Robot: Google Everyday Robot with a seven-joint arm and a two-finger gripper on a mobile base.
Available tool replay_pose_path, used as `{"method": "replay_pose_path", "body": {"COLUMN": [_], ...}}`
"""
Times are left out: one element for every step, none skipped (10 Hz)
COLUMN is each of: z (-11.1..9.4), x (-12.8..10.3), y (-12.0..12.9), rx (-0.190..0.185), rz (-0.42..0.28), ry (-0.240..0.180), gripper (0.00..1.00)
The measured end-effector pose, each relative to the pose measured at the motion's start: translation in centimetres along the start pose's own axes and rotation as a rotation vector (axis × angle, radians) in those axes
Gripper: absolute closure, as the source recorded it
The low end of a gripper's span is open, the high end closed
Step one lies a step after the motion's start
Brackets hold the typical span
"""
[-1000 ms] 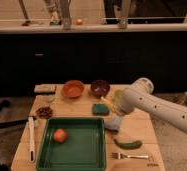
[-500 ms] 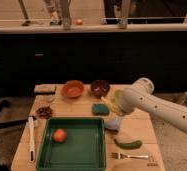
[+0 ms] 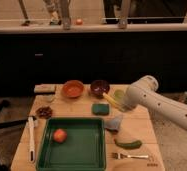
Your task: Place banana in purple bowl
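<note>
— Above the wooden table (image 3: 77, 111), where's the pincer?

— White arm's two-finger gripper (image 3: 118, 104) hangs just right of the round dark purple bowl (image 3: 100, 88), closed on the slim pale-yellow banana (image 3: 111, 101), which juts left toward the bowl's rim.

— Around it?

— Green sponge (image 3: 101, 109) just below-left; round orange bowl (image 3: 72, 89) farther left; green tray (image 3: 75, 145) below-left holding a red fruit (image 3: 60, 135).

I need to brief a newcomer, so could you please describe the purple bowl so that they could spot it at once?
On the wooden table, look along the far edge, beyond the green tray. Two round bowls sit side by side there; the purple bowl is the right one, nearest the gripper, which is shut on the banana. Its dark maroon colour distinguishes it from the orange bowl.
</note>
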Motion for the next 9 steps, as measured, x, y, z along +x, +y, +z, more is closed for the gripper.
{"method": "replay_pose_path", "body": {"z": [-0.4, -0.7, -0.8, -0.9, -0.9, -0.9, -0.8, -0.5, 0.1], "x": [0.1, -0.4, -0.9, -1.2, -2.1, -2.9, -3.4, -3.8, -4.3], "y": [-0.7, -1.2, -1.6, -2.2, -3.1, -3.7, -4.9, -6.0, -6.6], "rx": [0.015, 0.018, 0.021, 0.026, 0.030, 0.031, 0.035, 0.039, 0.033], "rz": [-0.014, -0.037, -0.060, -0.084, -0.122, -0.152, -0.177, -0.190, -0.198], "ry": [-0.006, -0.011, -0.010, -0.003, 0.010, 0.020, 0.036, 0.054, 0.064], "gripper": [1.00, 1.00, 1.00, 1.00, 1.00, 1.00, 1.00, 1.00, 1.00]}}
